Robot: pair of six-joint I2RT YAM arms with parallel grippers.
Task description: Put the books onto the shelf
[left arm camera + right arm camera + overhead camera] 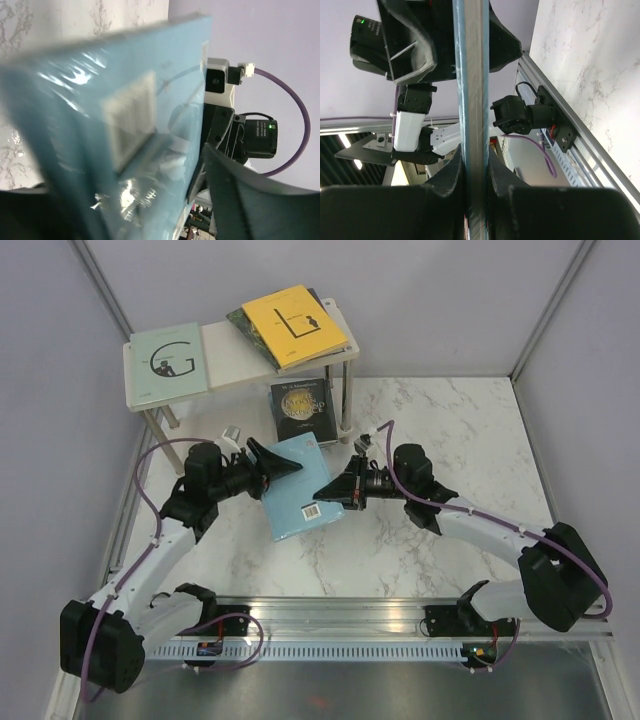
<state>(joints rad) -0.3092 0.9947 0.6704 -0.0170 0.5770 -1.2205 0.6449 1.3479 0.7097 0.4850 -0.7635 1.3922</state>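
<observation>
A teal-blue book (300, 495) hangs tilted above the marble table, between my two grippers. My right gripper (326, 492) is shut on its right edge; the right wrist view shows both pads (455, 172) pressed flat against the book (472, 75). My left gripper (288, 466) straddles the book's upper left corner. In the left wrist view the book (125, 125) fills much of the frame, and a gap shows between it and the right finger (240, 195). The shelf (235, 355) stands at the back left. It carries a pale "G" book (168, 362) and a yellow book (295, 325).
A green book (242, 318) peeks from under the yellow one. A dark book with gold lettering (302, 410) lies below the shelf's front edge, by its metal leg (348, 390). Lavender-grey walls close in the back and both sides. An aluminium rail (380, 615) runs along the near edge.
</observation>
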